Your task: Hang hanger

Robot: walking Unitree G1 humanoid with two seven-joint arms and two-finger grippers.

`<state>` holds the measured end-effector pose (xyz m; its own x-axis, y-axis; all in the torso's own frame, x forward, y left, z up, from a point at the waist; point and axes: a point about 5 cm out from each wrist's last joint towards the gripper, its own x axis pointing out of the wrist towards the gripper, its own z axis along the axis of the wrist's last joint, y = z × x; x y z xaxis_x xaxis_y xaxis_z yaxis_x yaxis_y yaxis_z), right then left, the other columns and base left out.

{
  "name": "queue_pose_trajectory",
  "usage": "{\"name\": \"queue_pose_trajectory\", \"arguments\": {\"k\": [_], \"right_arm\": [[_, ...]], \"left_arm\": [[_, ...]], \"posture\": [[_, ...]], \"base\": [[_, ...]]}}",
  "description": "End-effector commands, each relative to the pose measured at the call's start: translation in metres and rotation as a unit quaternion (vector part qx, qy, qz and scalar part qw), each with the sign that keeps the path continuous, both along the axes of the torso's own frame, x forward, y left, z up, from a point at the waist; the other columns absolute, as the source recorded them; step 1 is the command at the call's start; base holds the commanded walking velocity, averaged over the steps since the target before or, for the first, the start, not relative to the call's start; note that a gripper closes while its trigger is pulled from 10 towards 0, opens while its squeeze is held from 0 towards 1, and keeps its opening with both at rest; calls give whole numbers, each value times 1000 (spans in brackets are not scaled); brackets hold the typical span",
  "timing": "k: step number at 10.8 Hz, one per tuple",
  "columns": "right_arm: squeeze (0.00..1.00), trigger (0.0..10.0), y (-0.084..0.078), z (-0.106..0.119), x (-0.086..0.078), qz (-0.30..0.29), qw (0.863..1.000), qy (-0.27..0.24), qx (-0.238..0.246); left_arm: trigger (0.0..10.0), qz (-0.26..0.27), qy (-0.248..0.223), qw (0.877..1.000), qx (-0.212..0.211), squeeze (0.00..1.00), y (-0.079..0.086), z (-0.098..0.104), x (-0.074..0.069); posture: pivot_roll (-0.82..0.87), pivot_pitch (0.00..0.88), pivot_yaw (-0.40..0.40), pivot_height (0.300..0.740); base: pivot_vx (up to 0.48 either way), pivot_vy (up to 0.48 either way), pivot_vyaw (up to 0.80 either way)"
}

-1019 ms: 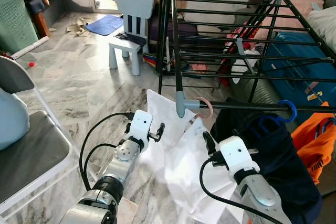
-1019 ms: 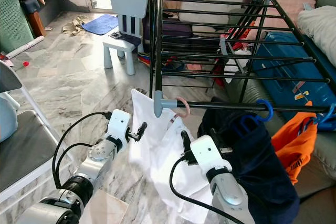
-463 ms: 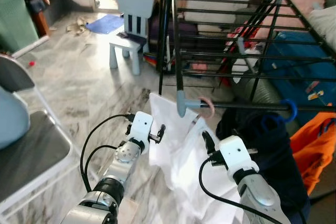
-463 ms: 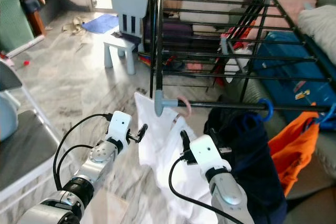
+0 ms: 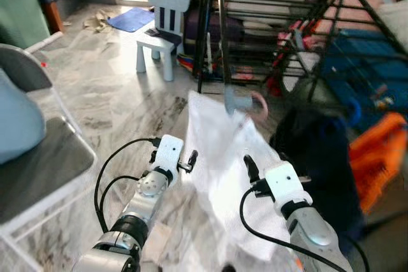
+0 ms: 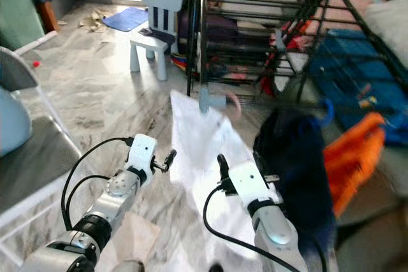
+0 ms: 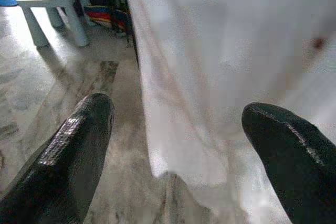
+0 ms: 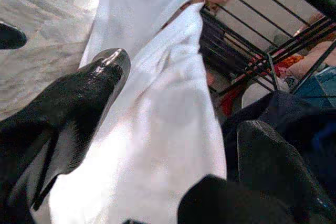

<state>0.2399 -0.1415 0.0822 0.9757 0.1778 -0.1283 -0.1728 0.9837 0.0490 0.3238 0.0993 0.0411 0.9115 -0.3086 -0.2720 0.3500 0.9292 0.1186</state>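
- Two silver arms reached forward over a grey-veined marble floor [image 5: 95, 93], seen through a blurred head camera.
- A black drying rack [image 5: 280, 23] stood ahead, its near rail ending in a grey corner joint [image 5: 237, 101].
- A pink hanger [image 5: 260, 103] hooked over that rail beside the joint, carrying a white shirt [image 5: 223, 164] that draped down toward the floor.
- A dark garment [image 5: 315, 164] hung next along the rail, then an orange one [image 5: 373, 157] further to the robot's right.
- To the left of the rack sat a small white child's chair [image 5: 162, 20], with a blue mat [image 5: 131, 19] on the floor beyond it.
- A grey folding chair [image 5: 35, 164] stood at the robot's left.
- The left hand [image 7: 173, 145] hovered just beside the shirt's left edge, its two fingers spread wide and gripping nothing, cloth hanging in front of the gap.
- The right hand [image 8: 178, 124] sat low against the shirt front, below the hanger, fingers parted with white fabric lying between them but not pinched; the hanger's pink hook showed above the cloth, well apart from the fingertips.
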Motion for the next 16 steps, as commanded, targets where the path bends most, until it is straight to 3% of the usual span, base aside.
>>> {"name": "queue_pose_trajectory", "arguments": {"k": [1, 5, 6, 7, 8, 9, 11, 12, 14, 16], "right_arm": [[1000, 10000, -4, 2, 2, -6, 1000, -2, -4], [1000, 10000, -4, 3, 3, -9, 1000, -5, -4], [878, 10000, -9, 8, 3, -32, 999, -22, -8], [463, 10000, -23, 13, 3, -80, 996, -43, -13], [0, 10000, -50, 18, -3, -152, 985, -65, -41], [0, 10000, -68, 19, -11, -188, 978, -68, -53], [0, 10000, -79, 17, -21, -213, 974, -64, -50], [0, 10000, -77, 17, -22, -217, 973, -66, -41], [0, 10000, -70, 17, -22, -221, 973, -65, -29], [0, 10000, -68, 15, -21, -220, 973, -62, -27]], "left_arm": [[10000, -5, -2, 1000, 2, 0, -4, 2, 1], [10000, -3, -6, 1000, 10, 0, 2, 3, 2], [10000, -10, -19, 1000, 12, 0, 6, 10, 7], [10000, -32, -41, 999, 13, 0, 9, 20, 11], [10000, -33, -53, 998, 18, 0, 22, 25, 13], [10000, -6, -77, 997, 7, 0, 35, 30, 9], [10000, 27, -116, 993, -10, 0, 44, 32, -5], [10000, 36, -138, 990, 0, 0, 45, 35, -10], [10000, 22, -127, 991, -22, 0, 42, 38, -15], [10000, 16, -119, 992, -33, 0, 43, 44, -8]], "posture": [[38, 0, -62, 740], [39, 0, -63, 740], [40, 0, -66, 740], [42, 0, -67, 740], [51, 0, -64, 740], [51, 0, -56, 740], [54, 0, -54, 740], [59, 0, -57, 740], [66, 0, -64, 740], [68, 0, -62, 740]], "base": [[-334, 0, 0], [-222, 0, 0], [0, 0, 0], [0, 0, 0], [0, 0, 0], [0, 0, 0], [0, 0, 0], [0, 0, 0], [0, 0, 0], [0, 0, -800]]}}
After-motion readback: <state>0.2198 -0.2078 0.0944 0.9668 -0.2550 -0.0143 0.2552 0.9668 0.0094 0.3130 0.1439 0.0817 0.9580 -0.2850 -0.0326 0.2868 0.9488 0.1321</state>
